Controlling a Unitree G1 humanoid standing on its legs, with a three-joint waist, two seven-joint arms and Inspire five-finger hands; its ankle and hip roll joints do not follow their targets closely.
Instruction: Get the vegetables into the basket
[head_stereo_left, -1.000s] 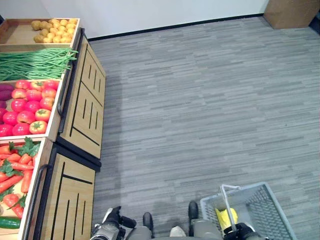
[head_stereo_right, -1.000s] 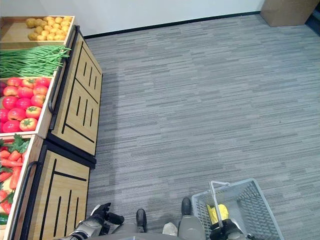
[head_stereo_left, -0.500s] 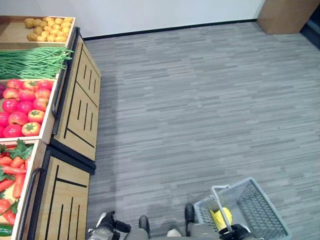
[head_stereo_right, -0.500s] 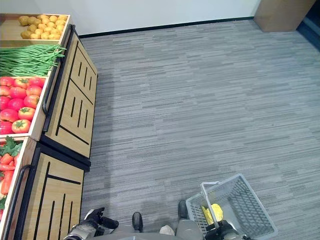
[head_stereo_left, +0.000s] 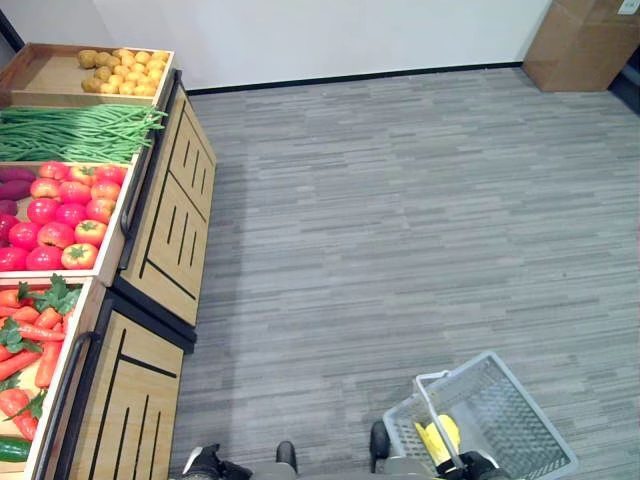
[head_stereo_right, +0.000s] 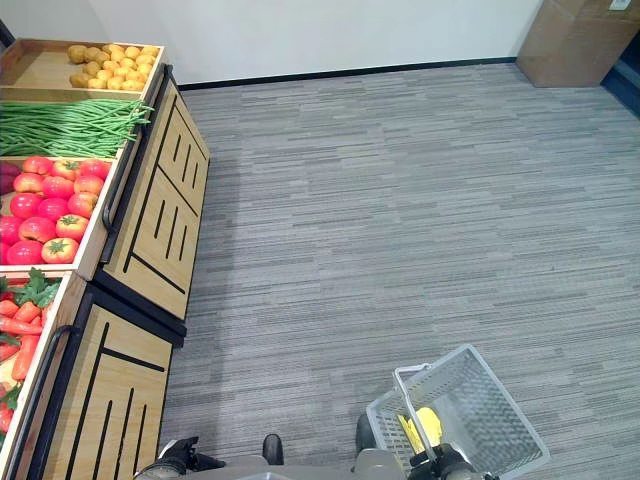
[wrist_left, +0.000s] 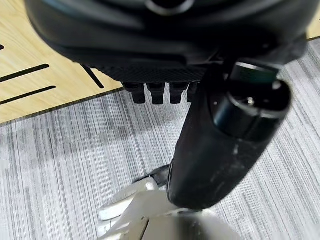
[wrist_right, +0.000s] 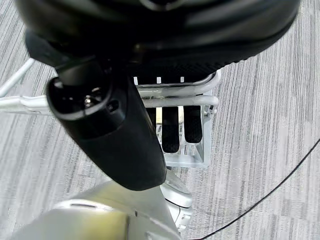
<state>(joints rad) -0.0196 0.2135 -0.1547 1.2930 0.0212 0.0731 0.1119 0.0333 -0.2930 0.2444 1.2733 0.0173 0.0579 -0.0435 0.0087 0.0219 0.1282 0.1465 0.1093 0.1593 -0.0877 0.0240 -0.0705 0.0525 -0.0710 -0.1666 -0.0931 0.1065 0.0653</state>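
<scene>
Grey plank floor (head_stereo_left: 420, 220) takes up most of the head views. Wooden stand (head_stereo_left: 150, 300) runs down the robot's left side, its slatted fronts facing the floor. Its bins hold, from far to near, potatoes (head_stereo_left: 125, 70), green beans (head_stereo_left: 75, 132), tomatoes (head_stereo_left: 62, 212) and carrots (head_stereo_left: 30, 335) (a cucumber (head_stereo_left: 15, 448) lies at the near edge). A cardboard box (head_stereo_left: 585, 42) stands against the far wall. The wire basket (head_stereo_left: 510, 420) hangs low on the robot's right, with something yellow (head_stereo_left: 437, 437) inside. The right hand (wrist_right: 172, 125) has its fingers curled over the basket's handle (wrist_right: 175, 101), carrying it. The left hand (wrist_left: 160, 90), just beside the stand's front, has its fingers spread open and grips nothing.
</scene>
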